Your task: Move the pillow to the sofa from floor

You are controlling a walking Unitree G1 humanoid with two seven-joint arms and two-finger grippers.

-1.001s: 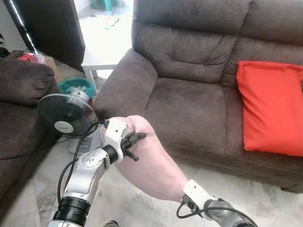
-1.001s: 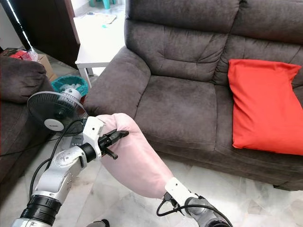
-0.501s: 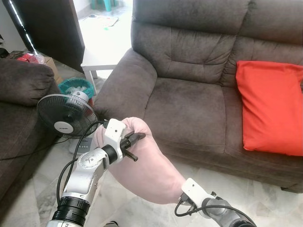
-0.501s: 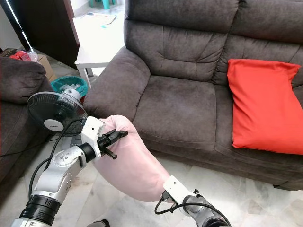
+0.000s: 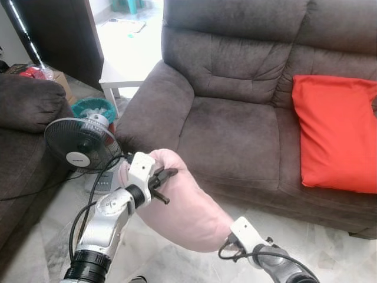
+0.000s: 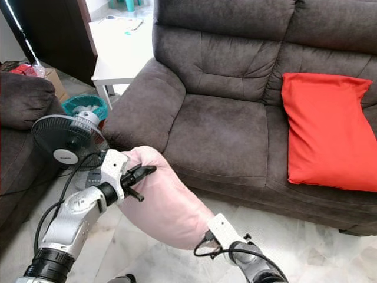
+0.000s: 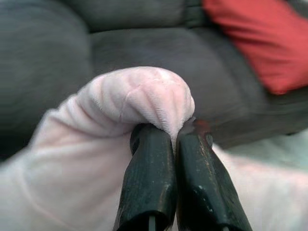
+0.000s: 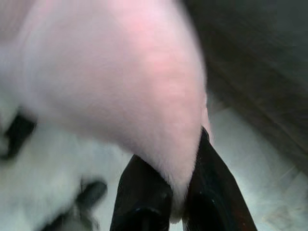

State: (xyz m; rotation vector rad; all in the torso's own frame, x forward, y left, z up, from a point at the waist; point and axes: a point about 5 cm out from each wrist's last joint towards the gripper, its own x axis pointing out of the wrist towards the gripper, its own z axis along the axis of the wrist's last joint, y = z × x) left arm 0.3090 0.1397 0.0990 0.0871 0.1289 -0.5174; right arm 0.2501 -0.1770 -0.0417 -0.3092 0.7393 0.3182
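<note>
Brown sofa (image 5: 235, 124) ahead carries a red cushion (image 5: 336, 132) at its right end. I have the pink pillow (image 5: 182, 203) off the floor before the seat, left gripper (image 7: 175, 139) and right gripper (image 8: 185, 185) each pinching an end.

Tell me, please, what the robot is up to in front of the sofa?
The robot is carrying a pink pillow toward the dark grey sofa. Its left claw is pinched shut on a fold at one end of the pillow, and its right claw grips the other end, so the pillow hangs between them above the tiled floor, just short of the seat. A red pillow already rests on the sofa's right side, and a standing fan sits to the robot's left.
</note>
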